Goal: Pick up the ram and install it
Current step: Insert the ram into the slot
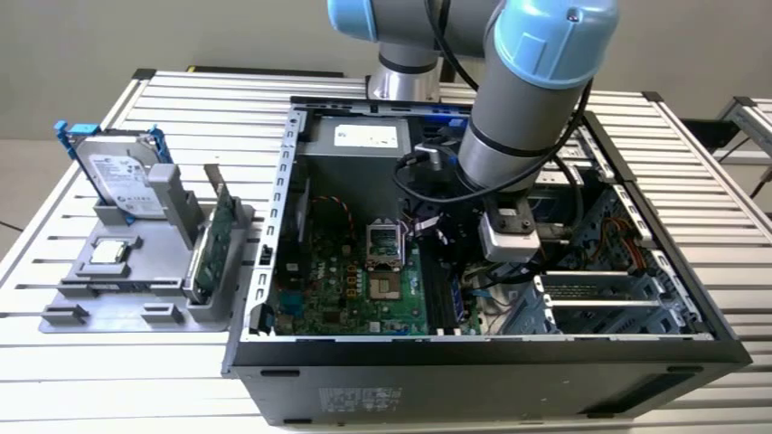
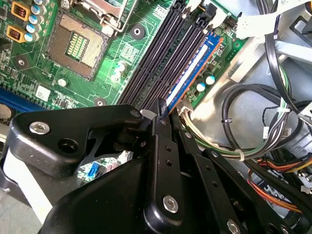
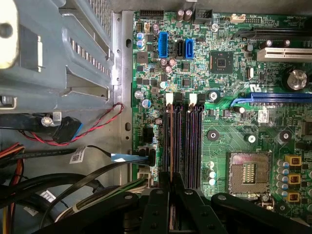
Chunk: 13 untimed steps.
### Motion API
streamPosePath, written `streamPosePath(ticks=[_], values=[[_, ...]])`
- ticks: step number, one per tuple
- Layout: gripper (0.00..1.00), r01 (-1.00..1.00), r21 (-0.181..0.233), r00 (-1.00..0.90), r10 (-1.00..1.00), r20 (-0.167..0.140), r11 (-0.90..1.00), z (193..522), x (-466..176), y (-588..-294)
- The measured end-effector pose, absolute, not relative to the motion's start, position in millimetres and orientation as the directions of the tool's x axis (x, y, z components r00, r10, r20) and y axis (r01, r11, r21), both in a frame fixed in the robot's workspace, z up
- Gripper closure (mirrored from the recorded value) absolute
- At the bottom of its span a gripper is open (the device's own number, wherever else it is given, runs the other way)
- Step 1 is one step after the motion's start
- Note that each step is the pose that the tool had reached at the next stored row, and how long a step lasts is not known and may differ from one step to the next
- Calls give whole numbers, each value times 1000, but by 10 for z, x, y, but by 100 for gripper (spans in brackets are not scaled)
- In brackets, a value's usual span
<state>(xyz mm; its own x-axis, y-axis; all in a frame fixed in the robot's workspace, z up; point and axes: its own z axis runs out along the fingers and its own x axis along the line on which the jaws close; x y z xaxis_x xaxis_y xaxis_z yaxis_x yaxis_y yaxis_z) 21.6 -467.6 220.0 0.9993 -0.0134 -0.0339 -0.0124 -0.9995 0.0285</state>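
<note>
The black end effector is closed on the middle of the ram, a slim blue circuit-board stick with a white label strip; its fingertips meet narrowly there. In the second wrist view the ram stands on edge in the outermost of the black memory slots, at the side nearest the bundled cables. In the first wrist view the end effector sits over the same slot row on the green motherboard. Beyond the slots lies the open square processor socket. In the exterior view the arm reaches down into the open black computer case, which rests on the slatted aluminium worktop.
</note>
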Motion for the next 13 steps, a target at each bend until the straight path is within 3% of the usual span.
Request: streamPosePath(ticks=[13], values=[[100, -12, 29, 999, -13, -34, -1000, 2156, 216, -4664]])
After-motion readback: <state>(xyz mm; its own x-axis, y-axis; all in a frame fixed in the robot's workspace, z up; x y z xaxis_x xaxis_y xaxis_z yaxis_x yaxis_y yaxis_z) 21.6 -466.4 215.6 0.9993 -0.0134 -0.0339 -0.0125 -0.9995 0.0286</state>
